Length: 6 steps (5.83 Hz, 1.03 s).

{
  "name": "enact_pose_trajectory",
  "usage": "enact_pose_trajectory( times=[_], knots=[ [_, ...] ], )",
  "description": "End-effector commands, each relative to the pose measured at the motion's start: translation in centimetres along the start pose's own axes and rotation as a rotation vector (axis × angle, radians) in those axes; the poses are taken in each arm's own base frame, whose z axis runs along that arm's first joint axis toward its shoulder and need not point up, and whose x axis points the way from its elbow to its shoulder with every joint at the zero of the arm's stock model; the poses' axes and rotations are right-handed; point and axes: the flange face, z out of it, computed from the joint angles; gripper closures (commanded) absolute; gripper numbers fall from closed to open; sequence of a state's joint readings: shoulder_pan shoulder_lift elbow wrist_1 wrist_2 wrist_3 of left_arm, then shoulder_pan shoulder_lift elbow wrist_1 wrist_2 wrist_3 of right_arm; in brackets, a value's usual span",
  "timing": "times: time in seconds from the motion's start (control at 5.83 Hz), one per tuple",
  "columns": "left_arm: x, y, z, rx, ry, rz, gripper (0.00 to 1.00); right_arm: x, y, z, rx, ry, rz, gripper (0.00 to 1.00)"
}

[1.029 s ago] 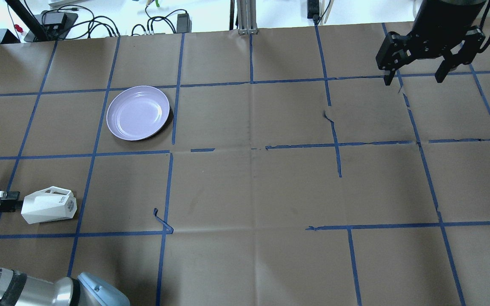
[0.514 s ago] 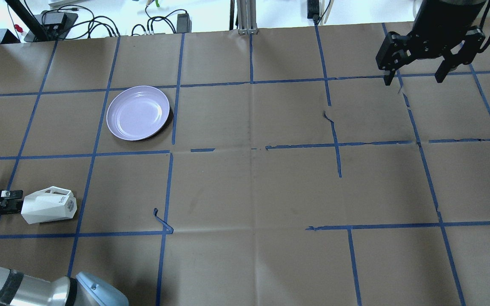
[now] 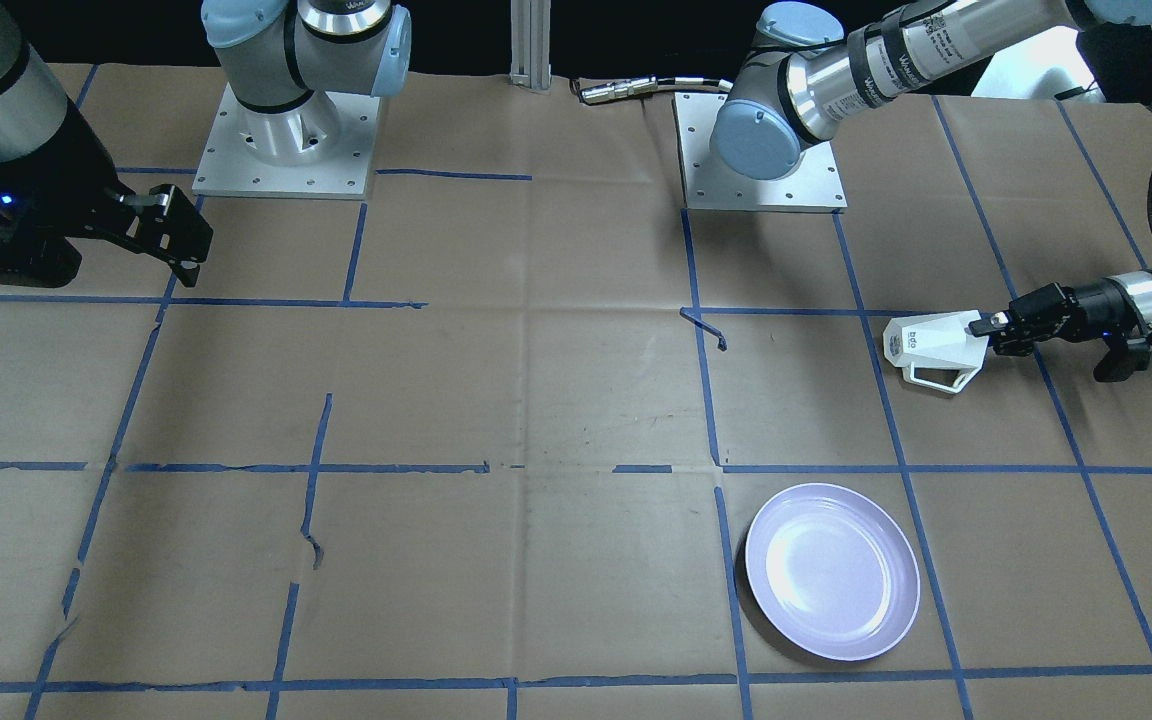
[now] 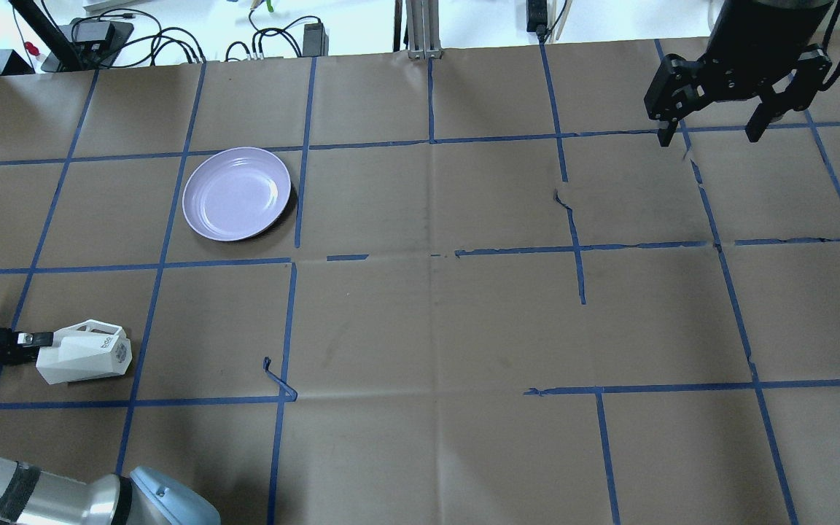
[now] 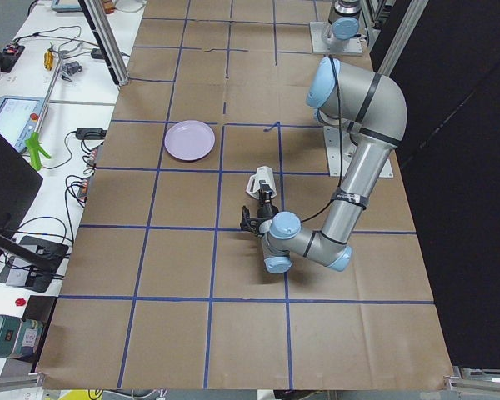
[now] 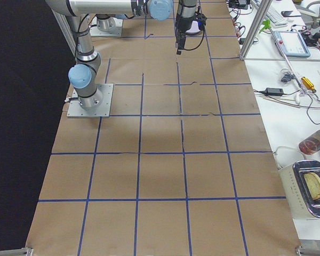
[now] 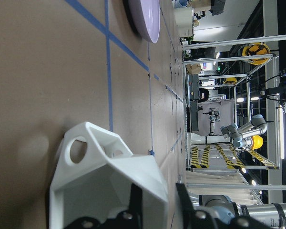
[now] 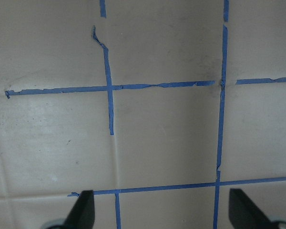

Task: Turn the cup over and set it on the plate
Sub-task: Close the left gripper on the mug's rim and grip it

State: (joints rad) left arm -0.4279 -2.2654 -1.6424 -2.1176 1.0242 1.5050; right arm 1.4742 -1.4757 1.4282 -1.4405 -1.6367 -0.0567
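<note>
overhead looks forward from behind, the front view faces it (steeply down), both sharing the plate point(image 4: 236, 193)

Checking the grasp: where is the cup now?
Overhead view, near-left: the cup lies on its side at the left gripper, nearer the robot than the plate.

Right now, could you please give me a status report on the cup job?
Left gripper shut on cup rim. Right gripper open, empty, hovering at far side. Cup lying on its side, not yet flipped. Nothing between it and plate.
</note>
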Motion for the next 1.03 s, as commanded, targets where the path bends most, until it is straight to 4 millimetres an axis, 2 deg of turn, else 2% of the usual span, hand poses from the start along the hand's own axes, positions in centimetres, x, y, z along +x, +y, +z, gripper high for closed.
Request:
enact_pose_trajectory(
  times=[0.0,0.17,0.34,0.51,0.69,0.86],
  knots=[
    [0.6,-0.2,-0.4,0.0,-0.014,0.01,1.0,0.0,0.0,0.0,0.001,0.0,0.0,0.0],
    [2.0,-0.7,-0.7,-0.005,-0.042,0.016,1.0,0.0,0.0,0.0,0.0,0.0,0.0,0.0],
    [6.3,-1.4,-1.9,0.0,-0.116,0.001,1.0,0.0,0.0,0.0,0.001,0.0,0.0,0.0],
    [12.8,-2.1,-2.6,-0.01,-0.213,-0.042,1.0,0.0,0.0,0.0,0.0,0.0,0.0,0.0],
    [19.8,-3.6,-1.3,-0.019,-0.322,-0.063,1.0,0.0,0.0,0.0,0.0,0.0,0.0,0.0],
    [26.4,-5.8,1.7,-0.041,-0.431,-0.078,1.0,0.0,0.0,0.0,0.001,0.0,0.0,0.0]
  ],
)
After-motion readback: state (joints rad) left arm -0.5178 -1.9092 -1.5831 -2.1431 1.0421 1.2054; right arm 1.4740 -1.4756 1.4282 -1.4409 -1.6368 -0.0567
